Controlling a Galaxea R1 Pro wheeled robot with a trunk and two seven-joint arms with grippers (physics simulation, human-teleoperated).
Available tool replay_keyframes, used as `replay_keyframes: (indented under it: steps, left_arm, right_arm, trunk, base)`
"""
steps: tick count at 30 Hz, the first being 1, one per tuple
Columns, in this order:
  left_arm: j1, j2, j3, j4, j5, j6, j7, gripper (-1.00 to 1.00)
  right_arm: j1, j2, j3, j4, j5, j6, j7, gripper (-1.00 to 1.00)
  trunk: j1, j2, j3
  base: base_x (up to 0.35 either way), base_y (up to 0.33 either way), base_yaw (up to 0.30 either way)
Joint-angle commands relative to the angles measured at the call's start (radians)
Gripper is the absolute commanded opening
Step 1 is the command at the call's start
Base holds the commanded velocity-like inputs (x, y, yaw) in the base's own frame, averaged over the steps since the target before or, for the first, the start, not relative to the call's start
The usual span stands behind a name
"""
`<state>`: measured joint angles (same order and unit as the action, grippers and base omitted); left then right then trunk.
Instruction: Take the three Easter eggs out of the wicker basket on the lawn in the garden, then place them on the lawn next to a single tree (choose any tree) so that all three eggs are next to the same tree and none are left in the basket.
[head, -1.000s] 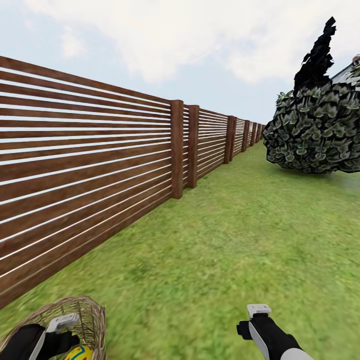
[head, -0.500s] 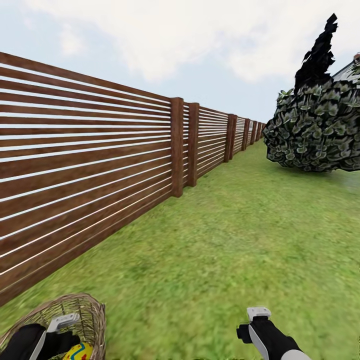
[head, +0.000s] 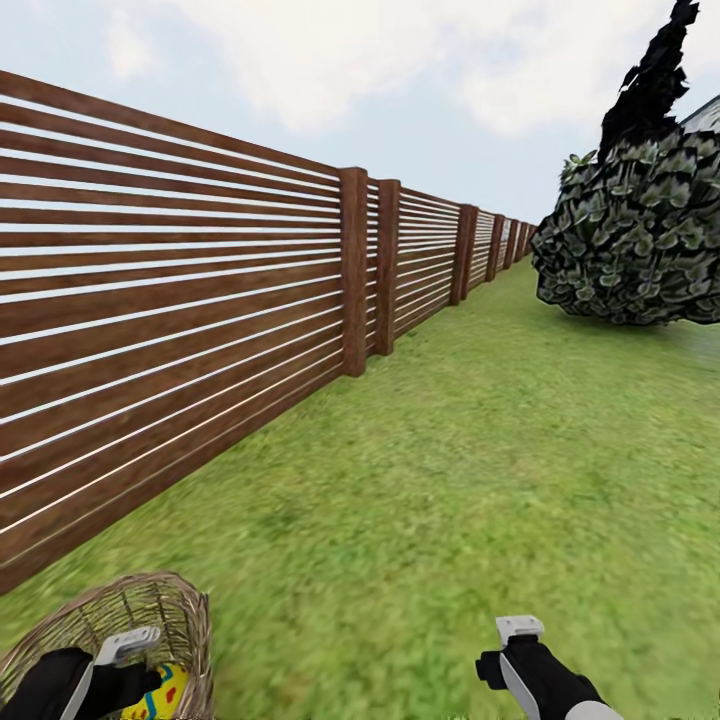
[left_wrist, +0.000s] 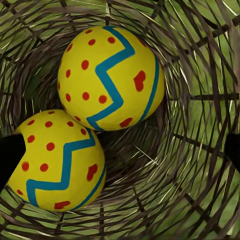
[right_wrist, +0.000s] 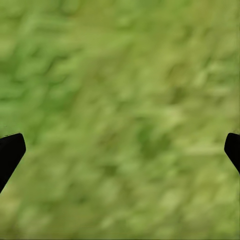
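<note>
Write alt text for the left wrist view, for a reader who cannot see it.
Two bright yellow Easter eggs with blue zigzag stripes and red dots, one farther in and one nearer, lie touching at the bottom of a tan-brown open-weave wicker basket, seen from above. Green lawn shows through the weave, and the dark tips of the left gripper's spread fingers frame both edges.

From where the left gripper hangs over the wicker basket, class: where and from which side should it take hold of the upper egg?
Grip the upper egg across its widest middle, coming straight down through the wicker basket mouth. The weave walls close every side, and the second egg lies against it, so probably set the fingers on its free flanks. The left gripper looks open wide.
</note>
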<state>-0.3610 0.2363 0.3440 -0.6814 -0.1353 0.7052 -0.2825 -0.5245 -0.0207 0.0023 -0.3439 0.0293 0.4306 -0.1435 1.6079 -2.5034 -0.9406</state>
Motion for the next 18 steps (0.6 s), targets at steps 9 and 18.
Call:
replay_keyframes:
  steps: [9, 18]
  left_arm:
    - [-0.001, -0.001, 0.004, -0.001, -0.01, 0.003, -0.009, 1.0]
    - [-0.001, -0.012, 0.003, -0.001, -0.01, 0.003, -0.009, 1.0]
  right_arm:
    - [0.0, -0.014, -0.001, -0.036, 0.003, 0.016, -0.002, 1.0]
    - [0.0, -0.015, -0.001, -0.047, 0.004, 0.029, -0.004, 1.0]
  trunk:
    - [0.004, -0.003, -0.036]
    - [0.008, -0.005, -0.071]
  base:
    - [0.0, 0.0, 0.0]
    - [0.0, 0.0, 0.0]
